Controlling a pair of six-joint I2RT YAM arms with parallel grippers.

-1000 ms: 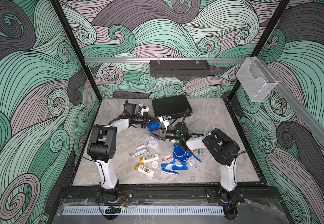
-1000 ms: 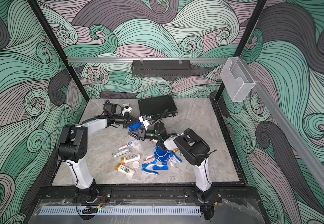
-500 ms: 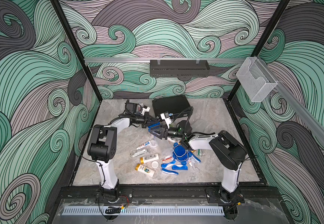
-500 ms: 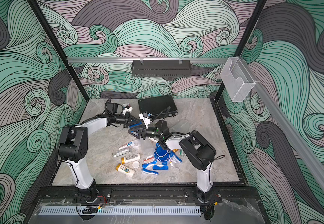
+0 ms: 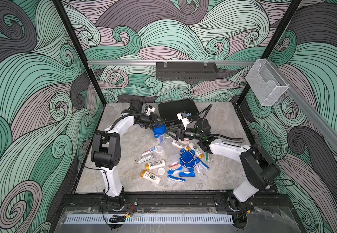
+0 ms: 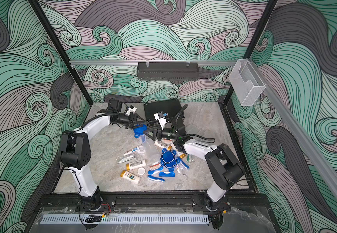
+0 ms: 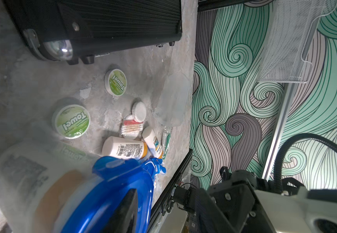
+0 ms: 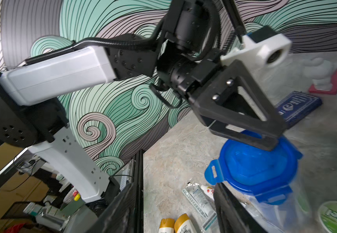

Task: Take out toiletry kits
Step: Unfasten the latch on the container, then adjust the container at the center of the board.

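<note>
A clear tumbler with a blue clip-tab lid [image 5: 159, 129] [image 6: 140, 130] [image 8: 258, 165] stands upright in front of the black briefcase. My left gripper [image 5: 156, 123] [image 8: 276, 139] is over the lid's far edge, its jaws a little apart with the rim between them. One left finger [image 7: 127, 209] lies against the lid. My right gripper [image 5: 167, 131] [image 8: 173, 211] is open beside the tumbler, with nothing held between its fingers. More of the toiletry kits lie loose: blue lids [image 5: 186, 159], gold-capped bottles [image 5: 155, 164], tubes [image 5: 149, 150], blue toothbrushes [image 5: 178, 173].
The black briefcase [image 5: 176, 111] lies at the back. Round green towel packs [image 7: 115, 81] and an empty clear tumbler [image 7: 171, 100] lie near it. A dark-blue card box [image 8: 298, 107] sits behind the left gripper. The walls carry a black shelf [image 5: 185, 70] and a clear bin [image 5: 264, 82].
My left gripper's jaws, shut on the lid before, have parted. The right arm's elbow has swung outward to the right while its gripper stays by the tumbler.
</note>
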